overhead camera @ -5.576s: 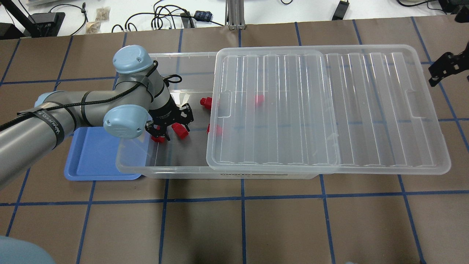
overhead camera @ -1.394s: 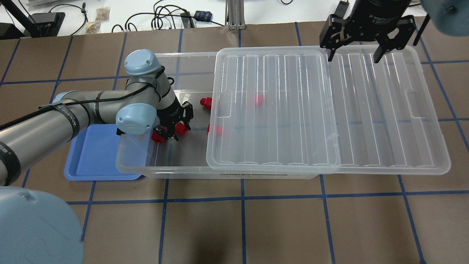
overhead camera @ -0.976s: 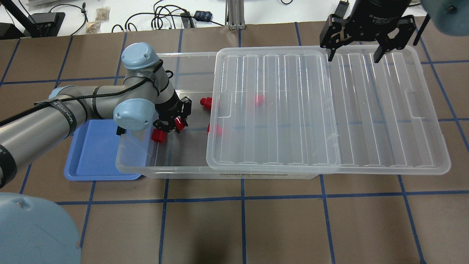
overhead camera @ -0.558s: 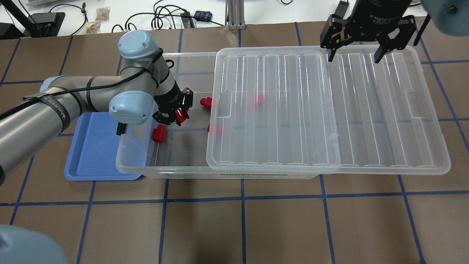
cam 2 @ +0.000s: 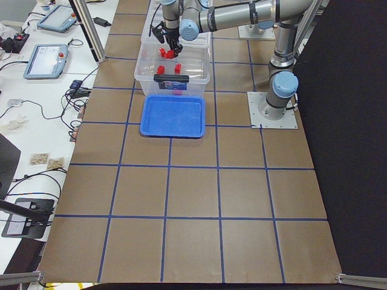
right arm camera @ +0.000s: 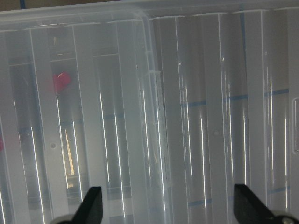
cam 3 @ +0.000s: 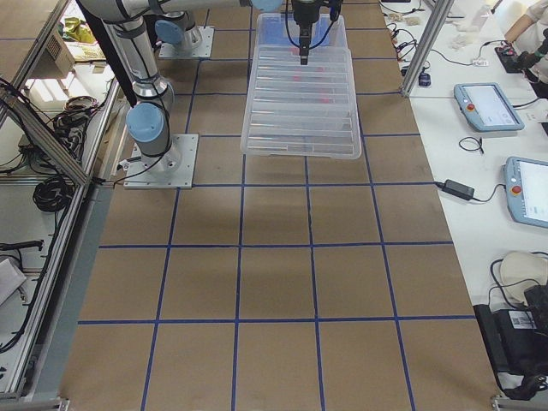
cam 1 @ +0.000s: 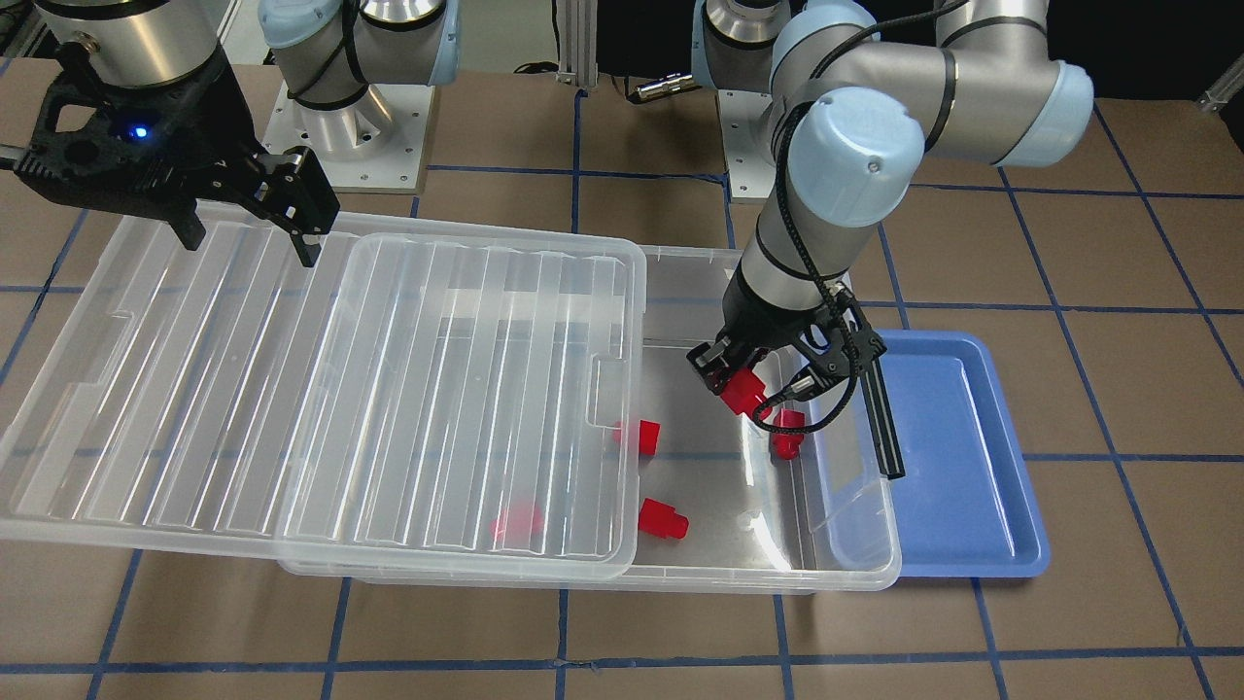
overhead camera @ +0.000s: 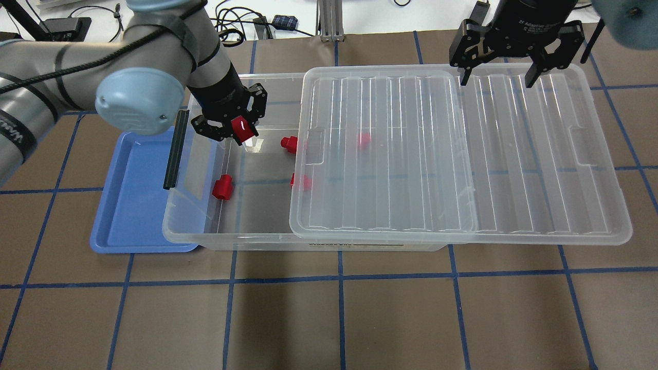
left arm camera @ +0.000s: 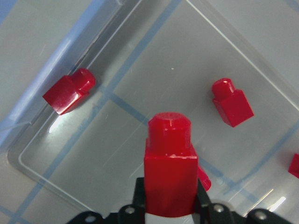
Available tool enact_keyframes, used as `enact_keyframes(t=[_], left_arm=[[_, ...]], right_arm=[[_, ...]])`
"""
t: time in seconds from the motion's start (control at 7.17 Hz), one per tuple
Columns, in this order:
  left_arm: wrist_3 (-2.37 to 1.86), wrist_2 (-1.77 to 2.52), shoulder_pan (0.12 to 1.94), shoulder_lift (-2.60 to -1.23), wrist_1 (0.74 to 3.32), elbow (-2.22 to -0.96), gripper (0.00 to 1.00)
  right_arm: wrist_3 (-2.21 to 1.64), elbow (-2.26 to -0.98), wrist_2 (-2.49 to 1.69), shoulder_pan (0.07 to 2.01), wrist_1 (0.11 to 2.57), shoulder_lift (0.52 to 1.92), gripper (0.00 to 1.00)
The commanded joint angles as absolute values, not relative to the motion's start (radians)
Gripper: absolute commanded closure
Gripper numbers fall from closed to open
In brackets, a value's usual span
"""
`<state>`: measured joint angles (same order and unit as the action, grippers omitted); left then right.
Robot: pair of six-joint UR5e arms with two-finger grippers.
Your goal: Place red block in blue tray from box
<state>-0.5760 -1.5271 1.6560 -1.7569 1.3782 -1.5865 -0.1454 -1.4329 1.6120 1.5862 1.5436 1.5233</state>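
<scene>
1. Glossy red plastic block (overhead camera: 239,128) is clamped in the left gripper (cam 1: 743,387), now raised off the floor of the large clear plastic box (overhead camera: 231,240), where it lay a moment ago.
2. Just beside the box, the shallow light-blue tray (overhead camera: 128,205) holds no block yet; I'd say the carry over the box wall comes next.
3. Four other red blocks (overhead camera: 222,186) lie in the box.
4. Farthest off, the right gripper (overhead camera: 496,82) hangs spread open over the ribbed clear lid (overhead camera: 462,154).

Glossy red block (overhead camera: 238,126); light-blue tray (overhead camera: 131,216); clear box (overhead camera: 226,238) with black latch strip (overhead camera: 175,149) and clear ribbed lid (overhead camera: 514,154); four other blocks (overhead camera: 222,187), also red; brown table (overhead camera: 401,318) ruled with a blue grid; black left hand (overhead camera: 232,132) and right hand (overhead camera: 496,82).
</scene>
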Motion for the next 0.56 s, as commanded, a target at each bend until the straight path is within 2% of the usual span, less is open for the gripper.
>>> enact_keyframes(t=[0.0,0.42], left_arm=[[-0.317,-1.572,1.524,-1.726,1.489,-1.534,1.00],[0.109,-1.578,1.253,-1.716,1.522,-1.552,1.00]], right_arm=[[-0.146,-1.430,1.611,1.586,1.545,1.522,0.00],[-0.146,-1.436,1.611,1.586,1.545,1.522,0.00]])
